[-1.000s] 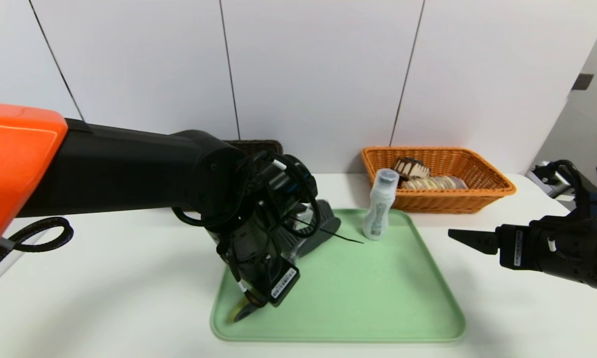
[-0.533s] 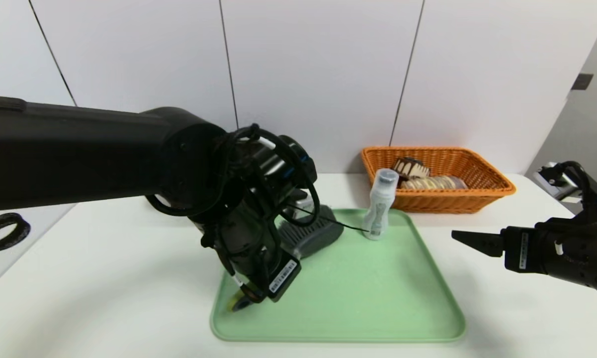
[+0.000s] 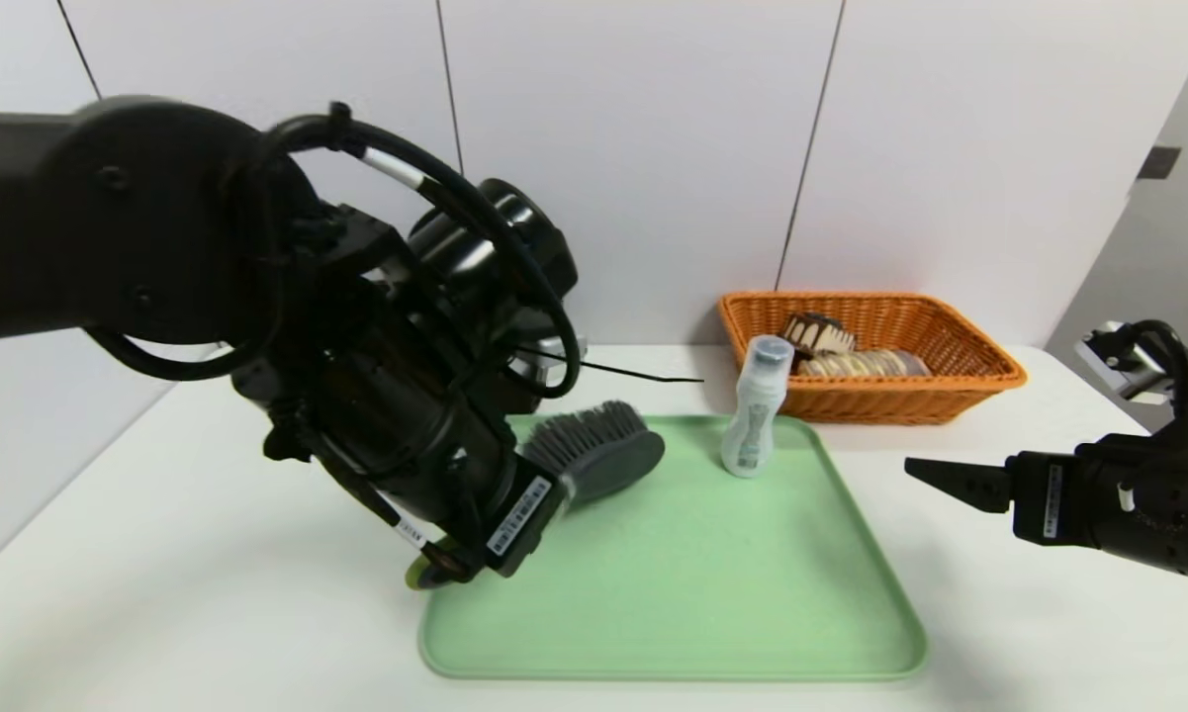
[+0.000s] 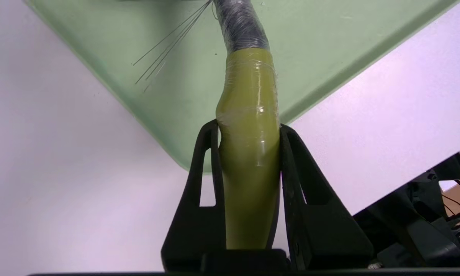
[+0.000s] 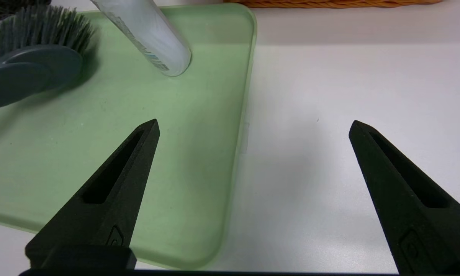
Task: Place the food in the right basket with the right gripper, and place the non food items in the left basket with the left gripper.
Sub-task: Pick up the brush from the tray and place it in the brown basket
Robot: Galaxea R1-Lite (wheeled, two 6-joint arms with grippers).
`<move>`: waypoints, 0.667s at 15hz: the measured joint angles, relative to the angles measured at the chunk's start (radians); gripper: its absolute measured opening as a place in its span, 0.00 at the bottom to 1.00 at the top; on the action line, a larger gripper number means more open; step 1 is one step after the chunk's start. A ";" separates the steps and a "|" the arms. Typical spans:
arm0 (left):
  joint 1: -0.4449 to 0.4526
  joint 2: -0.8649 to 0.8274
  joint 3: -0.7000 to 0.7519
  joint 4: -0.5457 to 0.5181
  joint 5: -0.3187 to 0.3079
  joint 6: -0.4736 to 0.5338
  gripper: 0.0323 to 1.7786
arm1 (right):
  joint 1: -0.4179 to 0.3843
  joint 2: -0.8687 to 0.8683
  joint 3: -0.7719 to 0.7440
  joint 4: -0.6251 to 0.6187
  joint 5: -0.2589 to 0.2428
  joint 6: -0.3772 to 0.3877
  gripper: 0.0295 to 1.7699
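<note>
Near edge: a green tray (image 3: pixel 712 593) lay on the white table (image 3: pixel 188 593), its front rim closest to the robot.
Left gripper (image 4: pixel 249 128): over the tray's near-left corner, jaws clamped on the brush's (image 3: pixel 594 455) green handle, the bristled head tilted up off the tray.
Right gripper (image 5: pixel 252 128): hung at the right, over the tray's right rim, fingers wide apart, nothing between them.
Bottle (image 3: pixel 755 407): stood upright at the tray's far edge.
Orange basket (image 3: pixel 989 374): far right, cake wedge (image 3: pixel 817 334) and braided loaf (image 3: pixel 866 364) inside.
Room: white wall panels behind.
Left wrist only: the clamp on the handle, wrapped in clear film.
Head only: the basket's contents.
</note>
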 joint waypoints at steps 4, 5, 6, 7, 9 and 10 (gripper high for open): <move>-0.004 -0.087 0.002 0.033 0.000 -0.006 0.23 | 0.000 -0.017 0.006 0.001 -0.005 0.001 0.97; -0.004 -0.108 0.003 0.034 0.000 -0.010 0.23 | 0.000 -0.022 0.010 0.001 -0.006 0.002 0.97; -0.005 -0.131 0.003 0.035 0.000 -0.014 0.23 | 0.000 -0.026 0.015 0.000 -0.008 0.002 0.97; -0.005 -0.153 0.004 0.035 0.000 -0.017 0.23 | 0.000 -0.031 0.018 0.001 -0.009 0.003 0.97; -0.004 -0.207 0.008 0.035 -0.001 -0.018 0.23 | -0.001 -0.041 0.030 0.001 -0.013 0.003 0.97; -0.004 -0.233 0.009 0.034 -0.001 -0.018 0.23 | -0.001 -0.046 0.034 0.002 -0.018 0.005 0.97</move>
